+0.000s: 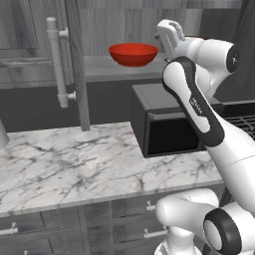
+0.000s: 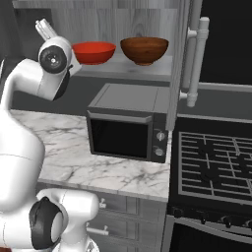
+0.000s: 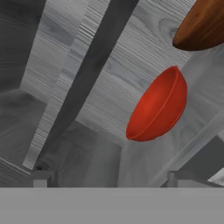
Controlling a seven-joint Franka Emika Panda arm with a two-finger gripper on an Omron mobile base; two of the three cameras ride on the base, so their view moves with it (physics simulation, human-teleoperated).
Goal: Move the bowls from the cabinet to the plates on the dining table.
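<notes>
**Both bowls on the cabinet shelf, gripper wide open beside the red one**

The red bowl is glossy, bright and smooth, round with a thin rim. It sits upright, mouth up, on the grey inner shelf of the cabinet, towards the shelf's left part and near its front edge. Just to its right in the right base view stands the brown bowl, dark with a wood-like grain and of similar size, also upright and mouth up, close to the shelf's right end by the open door's bar handle. The two bowls stand near each other without touching. Being round, neither has a long axis to speak of.

The shelf hangs above the black microwave on the marble counter.

The gripper is raised at shelf height, just right of the red bowl in the left base view. Its jaws stand fully apart and hold nothing; in the hand view the fingertips frame bare cabinet wood, with the red bowl ahead and untouched
</notes>
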